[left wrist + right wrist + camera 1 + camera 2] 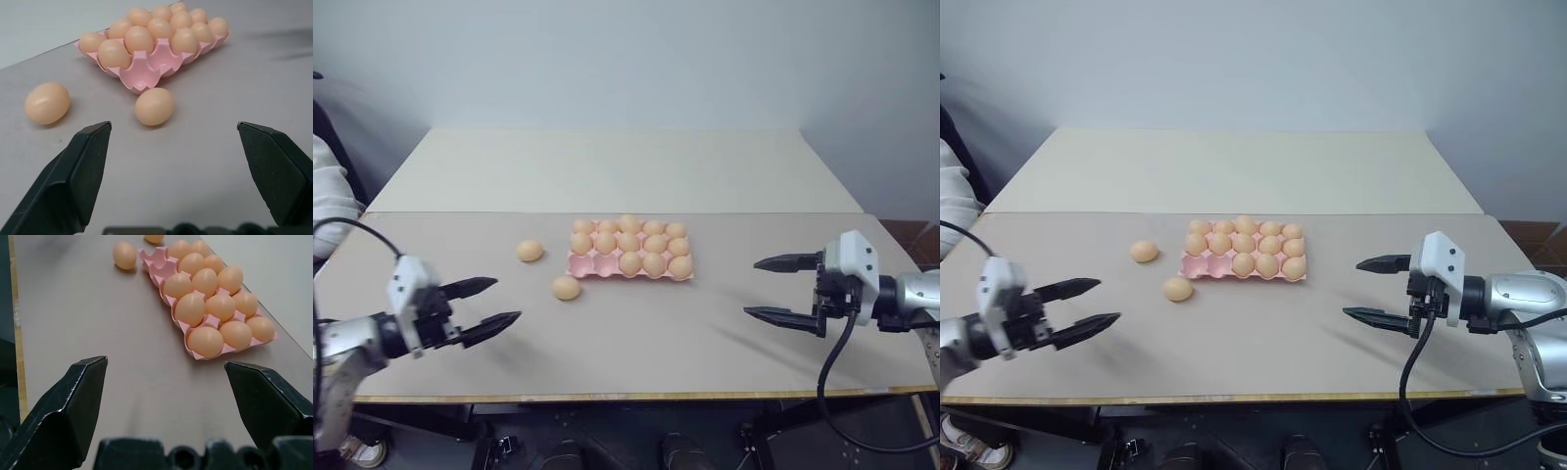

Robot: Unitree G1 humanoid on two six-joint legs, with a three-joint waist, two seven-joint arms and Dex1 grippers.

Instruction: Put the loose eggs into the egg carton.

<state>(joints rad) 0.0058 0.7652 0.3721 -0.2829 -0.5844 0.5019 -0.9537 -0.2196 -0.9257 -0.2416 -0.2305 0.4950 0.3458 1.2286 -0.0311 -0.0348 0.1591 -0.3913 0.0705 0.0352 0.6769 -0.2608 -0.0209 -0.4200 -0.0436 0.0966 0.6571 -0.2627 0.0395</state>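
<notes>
The carton (628,251) is sitting near the middle of the grey surface (636,343), and most of its pockets are holding eggs. Two pockets at its front-left corner are showing bare pink in the left wrist view, and the right wrist view also shows that corner lying bare.

Two loose eggs are lying on the surface to the left of the carton. The nearer egg (566,288) is resting just off the carton's front-left corner, close to it but apart. The farther egg (530,251) is lying a little more to the left and further back, clear of both the carton and the other egg.

The left gripper (493,303) is hovering low over the surface at the left, its fingers spread wide and holding nothing. It is pointing toward the nearer egg and staying well short of it. In its wrist view, the nearer egg is sitting between the two fingertips' lines, ahead of them.

The right gripper (770,288) is hanging at the right side of the surface, well apart from the carton, with its fingers also spread wide and holding nothing. It is pointing leftward toward the carton.

A second, paler surface (607,166) is standing behind the grey one. A person's white sleeve (331,201) is showing at the far left edge.
</notes>
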